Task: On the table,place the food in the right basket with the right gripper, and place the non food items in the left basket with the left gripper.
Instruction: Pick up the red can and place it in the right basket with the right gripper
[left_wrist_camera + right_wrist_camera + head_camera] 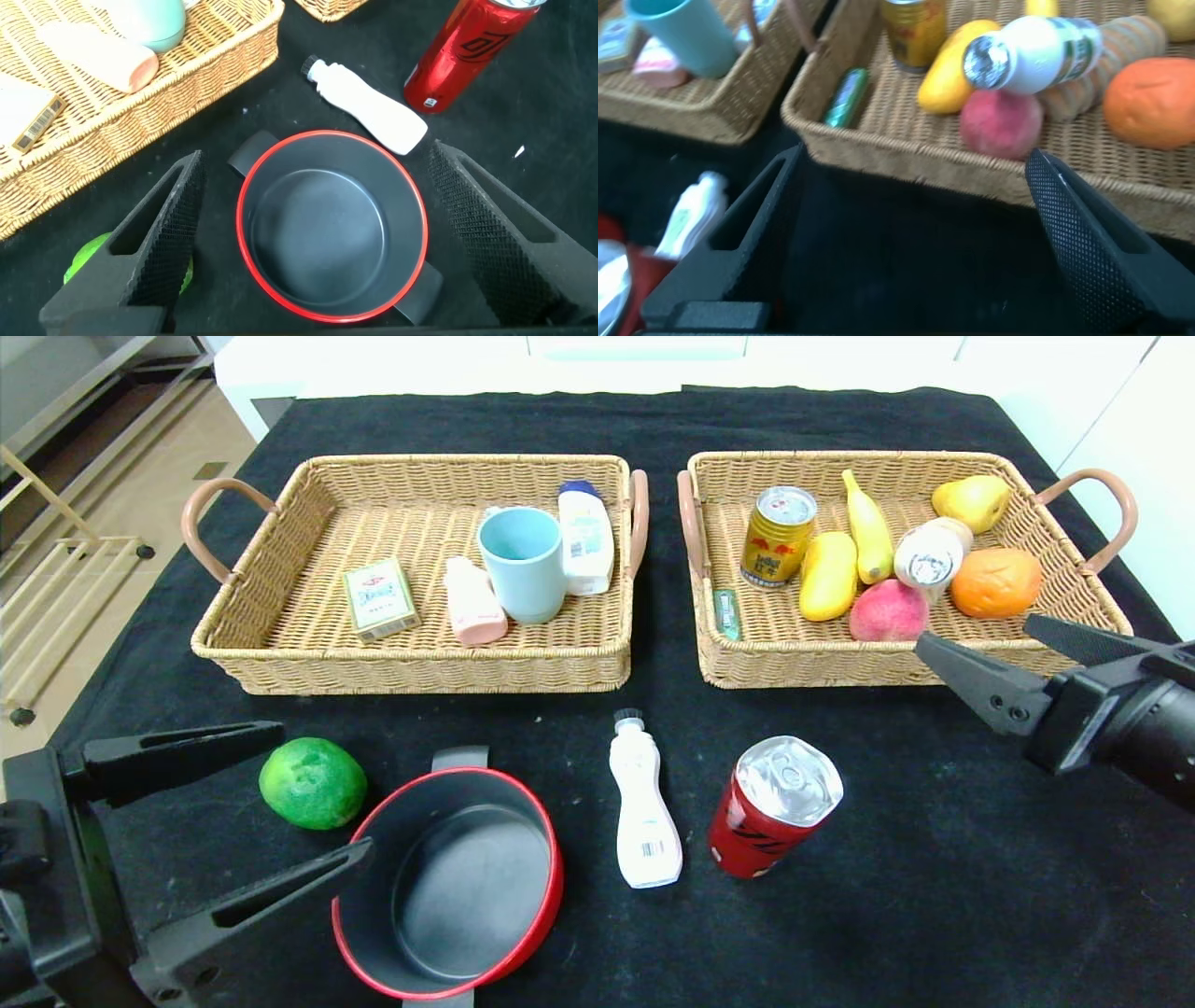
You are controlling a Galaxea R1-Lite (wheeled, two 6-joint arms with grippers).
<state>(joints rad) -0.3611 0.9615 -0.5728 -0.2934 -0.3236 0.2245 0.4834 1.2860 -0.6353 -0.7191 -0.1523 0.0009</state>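
Note:
Four items lie on the black cloth in front of the baskets: a green lime (313, 782), a red pot (551, 859), a white bottle (644, 807) and a red can (770, 807). My left gripper (322, 793) hangs open over the lime and the pot (332, 229), holding nothing. My right gripper (973, 630) is open and empty just in front of the right basket (812, 663), near its right end. That basket holds fruit, a gold can, a white bottle and a green tube. The left basket (411, 670) holds a cup, a box, a pink tube and a white bottle.
Both baskets have looped handles at their outer ends and a narrow gap between them. The cloth-covered table drops off at the left towards the floor. White cabinets stand behind and to the right.

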